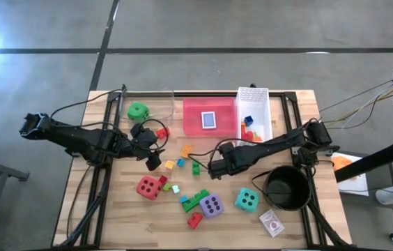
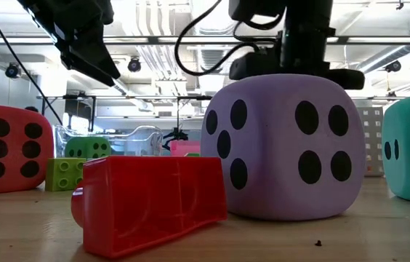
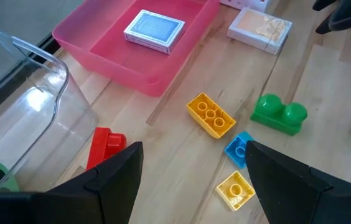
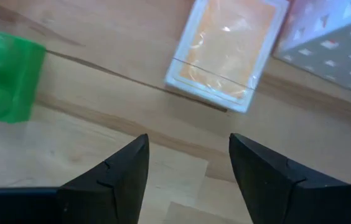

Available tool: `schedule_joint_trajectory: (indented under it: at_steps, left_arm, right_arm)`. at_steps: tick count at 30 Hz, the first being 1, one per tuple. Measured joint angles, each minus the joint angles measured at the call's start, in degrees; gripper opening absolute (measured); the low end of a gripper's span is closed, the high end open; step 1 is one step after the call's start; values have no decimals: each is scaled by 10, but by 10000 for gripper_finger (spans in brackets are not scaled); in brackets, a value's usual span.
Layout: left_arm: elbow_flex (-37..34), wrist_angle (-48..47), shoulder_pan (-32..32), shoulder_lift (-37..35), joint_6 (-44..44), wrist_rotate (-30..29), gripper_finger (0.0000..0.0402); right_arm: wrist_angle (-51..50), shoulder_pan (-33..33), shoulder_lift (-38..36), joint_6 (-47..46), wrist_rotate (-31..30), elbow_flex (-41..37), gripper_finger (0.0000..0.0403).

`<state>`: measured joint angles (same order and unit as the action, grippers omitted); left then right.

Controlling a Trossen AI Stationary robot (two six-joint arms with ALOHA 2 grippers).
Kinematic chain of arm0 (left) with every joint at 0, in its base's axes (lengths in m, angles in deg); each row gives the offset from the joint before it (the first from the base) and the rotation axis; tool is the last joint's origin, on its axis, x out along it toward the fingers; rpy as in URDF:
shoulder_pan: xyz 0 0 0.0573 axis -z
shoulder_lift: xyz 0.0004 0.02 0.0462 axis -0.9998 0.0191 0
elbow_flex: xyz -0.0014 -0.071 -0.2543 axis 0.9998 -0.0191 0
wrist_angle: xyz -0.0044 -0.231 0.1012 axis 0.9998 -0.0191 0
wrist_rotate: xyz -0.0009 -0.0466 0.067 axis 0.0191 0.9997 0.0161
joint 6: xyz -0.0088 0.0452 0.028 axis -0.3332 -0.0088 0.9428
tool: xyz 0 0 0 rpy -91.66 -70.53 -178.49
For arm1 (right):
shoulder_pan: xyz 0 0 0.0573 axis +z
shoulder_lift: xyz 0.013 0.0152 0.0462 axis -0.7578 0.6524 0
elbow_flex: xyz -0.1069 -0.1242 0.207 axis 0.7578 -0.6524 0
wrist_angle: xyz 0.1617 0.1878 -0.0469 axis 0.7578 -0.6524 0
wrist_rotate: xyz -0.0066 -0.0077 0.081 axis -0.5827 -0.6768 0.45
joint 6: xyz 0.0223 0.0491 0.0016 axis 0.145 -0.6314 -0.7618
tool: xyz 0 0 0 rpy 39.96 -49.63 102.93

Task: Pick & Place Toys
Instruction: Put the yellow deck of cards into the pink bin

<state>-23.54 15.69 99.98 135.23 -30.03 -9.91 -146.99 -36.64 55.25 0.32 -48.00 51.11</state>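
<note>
1. High view: wooden worktop (image 1: 120, 216) strewn with toys. Green die (image 1: 138, 110) at the far left inside a clear tub (image 1: 160, 99); red die (image 1: 148, 187) nearer the front; purple die (image 1: 212, 206) and teal die (image 1: 246, 200) front centre. Blue-backed card pack (image 1: 209, 120) flat in the pink tray (image 1: 193, 111), long axis running front to back. White mesh basket (image 1: 260, 94) beside the tray, a few bricks inside. Second card pack (image 1: 272, 223), red pattern up, tilted near the front right corner by the black pot (image 1: 286, 187). Left hand (image 1: 152, 156) above small bricks left of centre; right hand (image 1: 214, 166) at centre.

2. Low view: purple die (image 2: 281, 145) close up, faces of five and four black pips showing. Red brick (image 2: 150, 204) on its side just in front, long axis across the frame, hollow underside showing.

3. Left wrist view: left hand (image 3: 191, 174) spread, pinching nothing. Between its fingers a yellow brick (image 3: 211, 115) lying diagonal, hollow underside up, a blue brick (image 3: 239, 149) and a small yellow brick (image 3: 235, 190).

4. Right wrist view: right hand (image 4: 188, 165) spread, empty, over bare wood. Orange-tinted card pack (image 4: 225, 53) flat just ahead. No readable writing.
</note>
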Motion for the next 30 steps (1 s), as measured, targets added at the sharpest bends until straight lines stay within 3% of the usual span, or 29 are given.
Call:
schedule_joint_trajectory:
  at_steps: [3, 10, 12, 22, 30]
  left_arm:
    - [0, 0, 0, 0, 0, 0, 285]
    - [0, 0, 0, 0, 0, 0, 285]
    - [0, 0, 0, 0, 0, 0, 285]
    - [0, 2, 0, 0, 0, 0, 285]
    - [0, 2, 0, 0, -1, 0, 285]
  right_arm:
    - [1, 2, 0, -9, -1, -10, 250]
    - [3, 3, 0, -33, -14, -21, 377]
    - [8, 3, 0, -34, -24, -21, 394]
    - [65, 2, 0, -46, -92, -39, 384]
    - [72, 3, 0, -71, -107, -63, 384]
